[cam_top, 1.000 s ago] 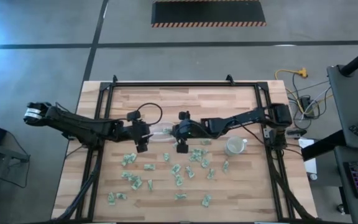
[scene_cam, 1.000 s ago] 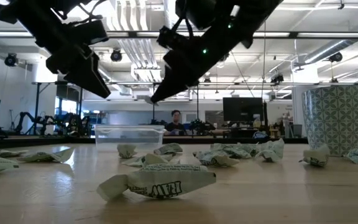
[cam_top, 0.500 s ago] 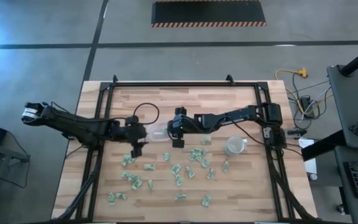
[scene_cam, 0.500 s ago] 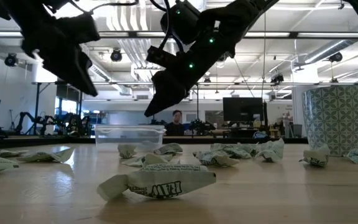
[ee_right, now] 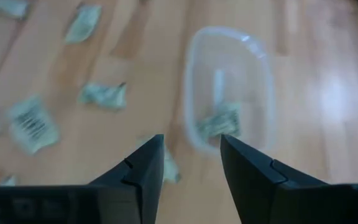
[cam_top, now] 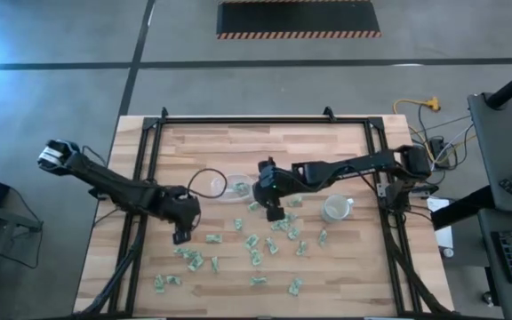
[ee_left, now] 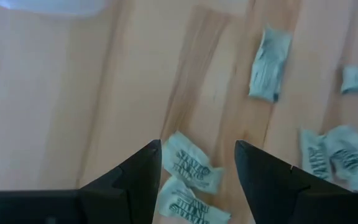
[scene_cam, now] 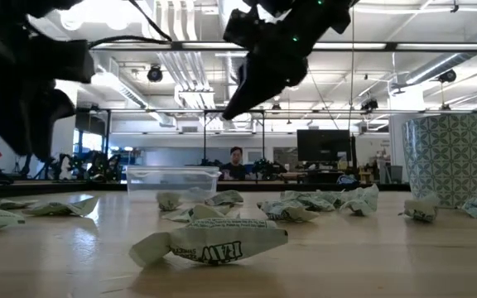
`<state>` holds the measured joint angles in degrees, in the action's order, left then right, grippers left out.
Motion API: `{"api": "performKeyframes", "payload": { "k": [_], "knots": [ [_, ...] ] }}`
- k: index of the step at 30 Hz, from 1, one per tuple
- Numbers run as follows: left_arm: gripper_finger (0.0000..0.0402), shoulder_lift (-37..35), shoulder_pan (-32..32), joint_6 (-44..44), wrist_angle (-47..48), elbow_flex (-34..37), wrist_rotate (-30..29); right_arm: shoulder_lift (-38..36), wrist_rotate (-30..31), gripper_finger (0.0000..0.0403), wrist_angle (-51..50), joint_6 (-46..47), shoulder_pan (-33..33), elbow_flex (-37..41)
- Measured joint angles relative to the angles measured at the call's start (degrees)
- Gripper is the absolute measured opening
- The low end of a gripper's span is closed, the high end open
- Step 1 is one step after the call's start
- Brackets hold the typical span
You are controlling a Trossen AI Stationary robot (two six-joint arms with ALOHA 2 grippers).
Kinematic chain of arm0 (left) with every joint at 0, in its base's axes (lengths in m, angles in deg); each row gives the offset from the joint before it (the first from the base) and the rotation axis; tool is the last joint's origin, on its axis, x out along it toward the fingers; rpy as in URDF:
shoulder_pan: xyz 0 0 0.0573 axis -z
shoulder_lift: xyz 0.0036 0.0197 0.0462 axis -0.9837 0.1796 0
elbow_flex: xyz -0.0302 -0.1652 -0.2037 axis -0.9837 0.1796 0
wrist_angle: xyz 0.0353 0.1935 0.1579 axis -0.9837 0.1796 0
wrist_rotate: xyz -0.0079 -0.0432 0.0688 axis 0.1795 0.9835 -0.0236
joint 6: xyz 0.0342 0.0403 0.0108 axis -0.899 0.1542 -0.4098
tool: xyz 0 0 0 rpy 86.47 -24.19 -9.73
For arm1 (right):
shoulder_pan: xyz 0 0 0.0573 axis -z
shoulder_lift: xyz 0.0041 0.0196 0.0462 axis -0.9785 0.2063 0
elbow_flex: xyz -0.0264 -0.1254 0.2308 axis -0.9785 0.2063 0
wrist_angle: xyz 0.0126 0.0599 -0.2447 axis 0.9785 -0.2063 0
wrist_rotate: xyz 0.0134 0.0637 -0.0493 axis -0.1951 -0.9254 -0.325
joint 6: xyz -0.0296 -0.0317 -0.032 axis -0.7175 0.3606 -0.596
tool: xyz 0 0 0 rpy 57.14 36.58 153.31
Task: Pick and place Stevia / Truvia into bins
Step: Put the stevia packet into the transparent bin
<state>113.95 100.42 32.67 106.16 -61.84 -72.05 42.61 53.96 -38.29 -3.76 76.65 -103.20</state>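
The left gripper (cam_top: 180, 236) hangs over the bench (cam_top: 345, 267) toward its left side, above the leftmost packets of the scatter; in the left wrist view its two dark fingers (ee_left: 135, 180) stand apart with nothing between them, and a pale green packet (ee_left: 190, 169) lies on the wood just beyond their tips. The sweetener packets (cam_top: 256, 258) lie strewn over the front half of the bench, from near its front-left corner across to the patterned cup, crumpled and flat, some touching, most apart. Near the middle of the bench sits the clear tub (cam_top: 236, 188), a shallow rounded-rectangular container; the right wrist view shows one packet in the tub (ee_right: 219, 124), lying on its bottom. Just right of the tub, the right gripper (cam_top: 274, 213) is held above the bench over the back edge of the scatter, its fingers (ee_right: 138, 171) parted and empty, with the tub showing beyond them. Farther right, toward the right edge of the bench, the round cup (cam_top: 336, 210) stands upright, white with a green pattern in the low view, with a few packets near its base. Seen level from the front, a packet marked RAW (scene_cam: 209, 240) lies nearest the front edge, and a person (scene_cam: 235, 164) shows in the room behind the tub.
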Motion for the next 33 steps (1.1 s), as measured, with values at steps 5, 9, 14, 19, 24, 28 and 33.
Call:
{"api": "performKeyframes", "payload": {
  "k": [5, 9, 14, 19, 24, 28, 33],
  "knots": [
    [0.0187, 6.31, 1.76, 1.64, 0.04, -0.04, -0.02, -0.10, -4.43, 0.0139, -4.66, -0.99, -1.63, 0.06],
    [0.0187, 11.06, 1.84, 2.24, 0.42, -0.12, 0.00, -0.11, -5.00, 0.0133, -8.08, -0.72, -3.37, 0.09],
    [0.0186, 14.31, 1.84, 2.24, 0.35, -0.17, 0.43, -0.34, -5.01, 0.0127, -8.95, 1.83, -5.66, 0.09],
    [0.0149, 15.57, 1.84, 2.23, -0.25, -0.26, 2.23, -0.33, -4.95, 0.0121, -10.32, 2.93, -8.33, 0.09],
    [0.0063, 15.80, 1.84, 1.91, -0.36, -0.30, 3.64, -0.34, -4.96, 0.0113, -14.17, 6.56, -11.44, 0.09],
    [0.0009, 15.06, 1.82, 1.12, 0.01, -0.31, 3.87, -0.33, -4.81, 0.0105, -17.74, 10.50, -14.21, 0.09],
    [0.0004, 12.63, 1.84, -1.44, -1.47, -2.44, 3.46, -0.33, -4.83, 0.0094, -19.77, 15.32, -18.12, 0.09]
  ]
}}
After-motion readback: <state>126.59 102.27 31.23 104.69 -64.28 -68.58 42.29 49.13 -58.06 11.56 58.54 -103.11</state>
